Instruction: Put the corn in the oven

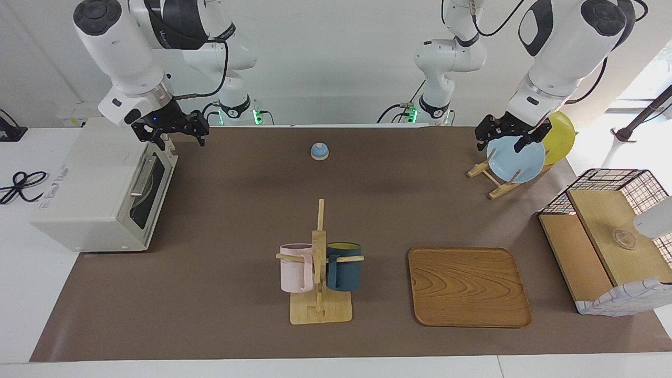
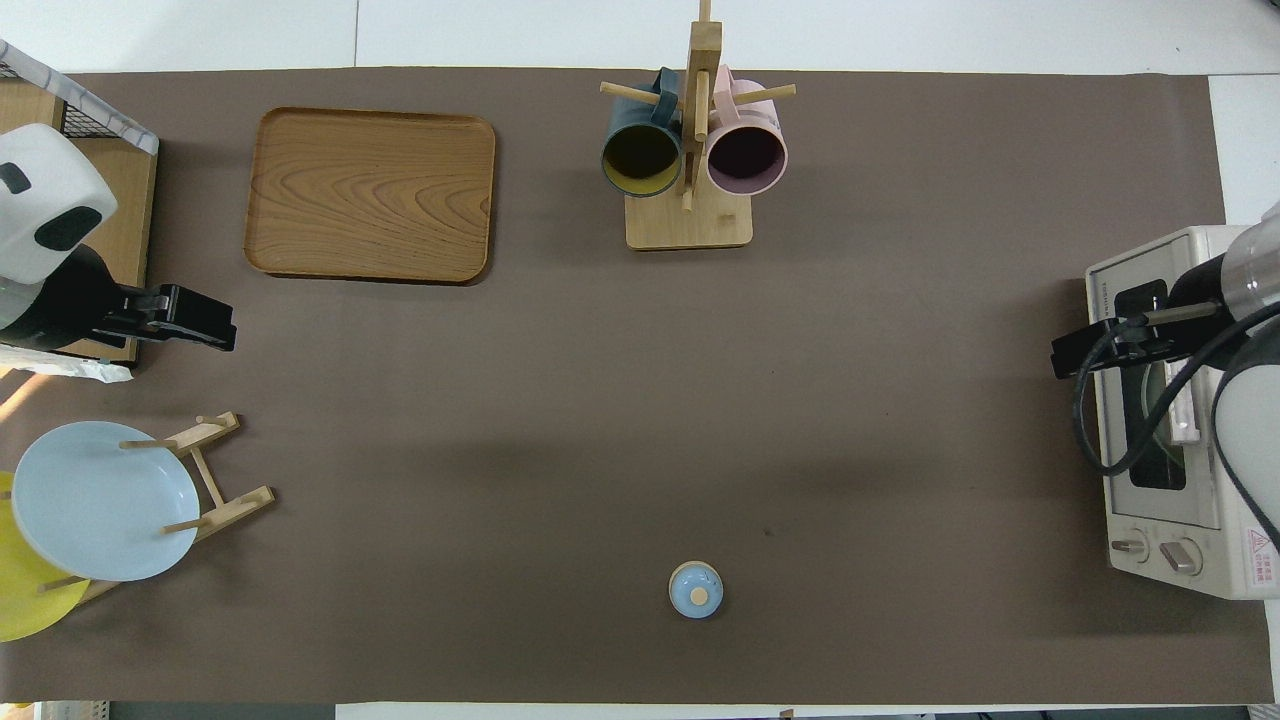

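Hanging in the air over the front edge of the oven [image 1: 89, 194], the right gripper [image 1: 176, 137] has its fingers spread apart and nothing between them. In the facing view the oven sits at about nine o'clock, at the right arm's end of the table. Its dark glass door is shut, and the silver handle [image 1: 139, 177] lies across it. The corn shows in neither view, and the dark glass does not let one tell whether it is inside the oven.

The left arm waits. The left gripper [image 1: 503, 143] has its fingers spread and empty at about two o'clock in that view, over the blue plate [image 1: 517, 160]. That plate stands in a wooden rack [image 1: 493, 181], with a yellow plate [image 1: 560, 134] beside it.

A small blue dome [image 1: 319, 151] rests on the brown mat [image 1: 236, 199] at twelve o'clock, near the robots. A mug stand [image 1: 319, 273] at six o'clock carries a pink mug [image 1: 295, 269] and a dark blue mug [image 1: 344, 268]. A wooden tray [image 1: 469, 286] lies at five o'clock, beside the stand. A wood-and-wire basket [image 1: 609, 236] stands at four o'clock, at the left arm's end of the table.
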Motion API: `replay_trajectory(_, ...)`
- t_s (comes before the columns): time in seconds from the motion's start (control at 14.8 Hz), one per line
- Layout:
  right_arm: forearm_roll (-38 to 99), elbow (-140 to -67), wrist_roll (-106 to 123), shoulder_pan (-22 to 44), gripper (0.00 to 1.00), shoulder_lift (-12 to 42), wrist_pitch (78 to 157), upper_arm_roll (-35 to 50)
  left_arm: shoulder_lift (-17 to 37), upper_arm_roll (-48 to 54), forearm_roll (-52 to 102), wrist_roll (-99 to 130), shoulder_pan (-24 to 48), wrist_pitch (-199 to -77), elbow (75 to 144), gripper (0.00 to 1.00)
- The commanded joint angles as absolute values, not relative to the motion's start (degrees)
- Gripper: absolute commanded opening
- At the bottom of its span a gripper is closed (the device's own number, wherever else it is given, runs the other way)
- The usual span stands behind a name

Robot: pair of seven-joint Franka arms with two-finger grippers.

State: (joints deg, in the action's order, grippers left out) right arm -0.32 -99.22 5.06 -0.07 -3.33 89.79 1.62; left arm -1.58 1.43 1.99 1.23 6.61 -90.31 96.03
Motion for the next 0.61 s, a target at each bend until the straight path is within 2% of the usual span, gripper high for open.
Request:
replay_trajectory(0.0,0.5,-94.4,4.4,-0.4,1.0,0.1,88.4,1.5,-2.1,1.9,1.1,1.2,6.1,-89.7,95.9,1.0)
replay_trajectory(0.54,0.7,-91.7,2.9,-0.4,1.0,1.9,87.3,1.5,-2.1,1.9,1.1,1.2,6.1,-89.7,95.9,1.0)
